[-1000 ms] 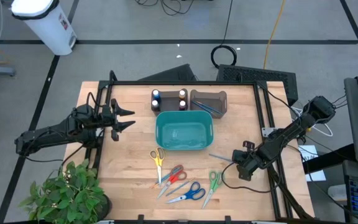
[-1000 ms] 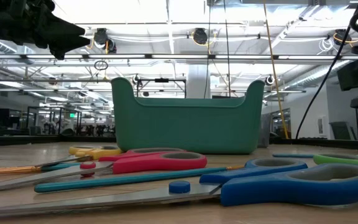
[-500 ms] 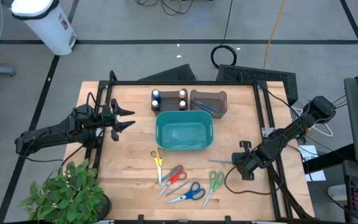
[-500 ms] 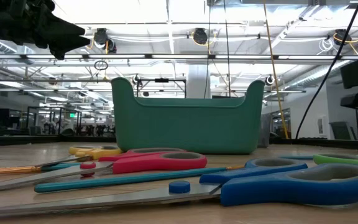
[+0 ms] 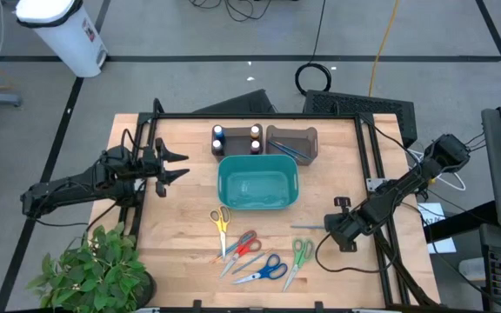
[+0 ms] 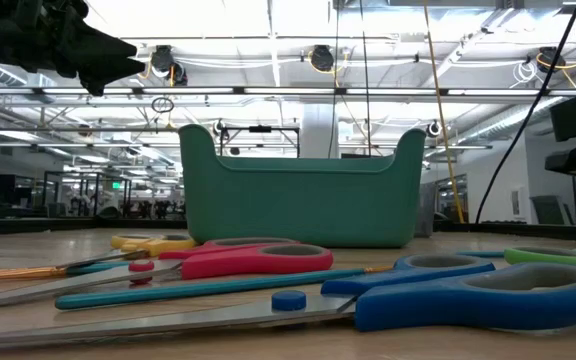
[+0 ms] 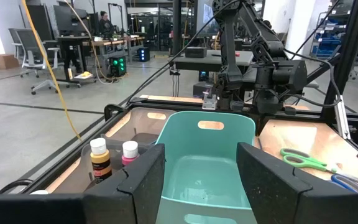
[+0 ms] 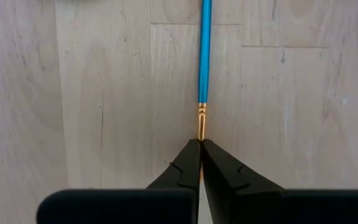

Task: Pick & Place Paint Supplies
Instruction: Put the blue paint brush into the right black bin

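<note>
My right gripper (image 5: 328, 226) (image 8: 201, 144) stands over the table's near right part, pointing steeply down, shut on a thin blue paintbrush (image 5: 307, 226) with a gold ferrule. The brush's handle (image 8: 204, 50) reaches toward the table's left. My left gripper (image 5: 183, 165) (image 7: 201, 186) hovers level over the table's left side, open and holding nothing, facing the teal bin (image 5: 257, 183). Small paint bottles (image 5: 254, 139) (image 7: 100, 158) stand in a dark holder beyond the bin. Another blue brush (image 6: 208, 287) lies among the scissors. My right gripper pinches the brush between its two fingertips at the bristle end, just past the gold ferrule (image 8: 201, 124). The fingers come from above at a steep slant. The handle runs out from the fingertips, low over the wood; I cannot tell whether its free end touches the table.
A brown holder (image 5: 292, 143) with blue brushes stands just right of the bottles. Yellow (image 5: 221, 222), red (image 5: 243, 244), blue (image 5: 266, 271) and green (image 5: 299, 255) scissors lie near the front edge. A potted plant (image 5: 94, 269) sits at the near left corner.
My right gripper has rolled about its own pointing line while staying in place. The brush has swung with it: its free end has moved toward the table's near edge, from a slant to lying about parallel with that edge. My left arm has kept still.
</note>
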Robot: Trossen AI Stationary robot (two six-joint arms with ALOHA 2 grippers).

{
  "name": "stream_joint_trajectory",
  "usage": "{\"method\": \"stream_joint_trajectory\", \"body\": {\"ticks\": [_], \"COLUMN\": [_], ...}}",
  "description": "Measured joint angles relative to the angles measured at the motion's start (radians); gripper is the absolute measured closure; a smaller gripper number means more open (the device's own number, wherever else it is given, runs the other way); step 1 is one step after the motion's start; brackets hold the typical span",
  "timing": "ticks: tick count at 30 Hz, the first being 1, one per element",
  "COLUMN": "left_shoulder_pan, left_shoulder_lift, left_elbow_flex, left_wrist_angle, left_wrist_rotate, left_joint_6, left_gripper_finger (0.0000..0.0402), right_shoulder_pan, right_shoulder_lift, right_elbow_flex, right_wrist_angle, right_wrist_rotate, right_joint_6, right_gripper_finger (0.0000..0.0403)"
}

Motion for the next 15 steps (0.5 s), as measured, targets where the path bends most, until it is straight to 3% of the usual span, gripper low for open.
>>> {"method": "stream_joint_trajectory", "body": {"ticks": [15], "left_shoulder_pan": [0.000], "left_shoulder_lift": [0.000], "left_elbow_flex": [0.000], "left_wrist_angle": [0.000], "left_wrist_rotate": [0.000], "left_joint_6": [0.000], "left_gripper_finger": [0.0194], "right_shoulder_pan": [0.001], "right_shoulder_lift": [-0.079], "right_elbow_flex": [-0.004], "right_wrist_angle": [0.009], "right_wrist_rotate": [-0.021], "right_joint_6": [0.011], "right_gripper_finger": [0.0402]}}
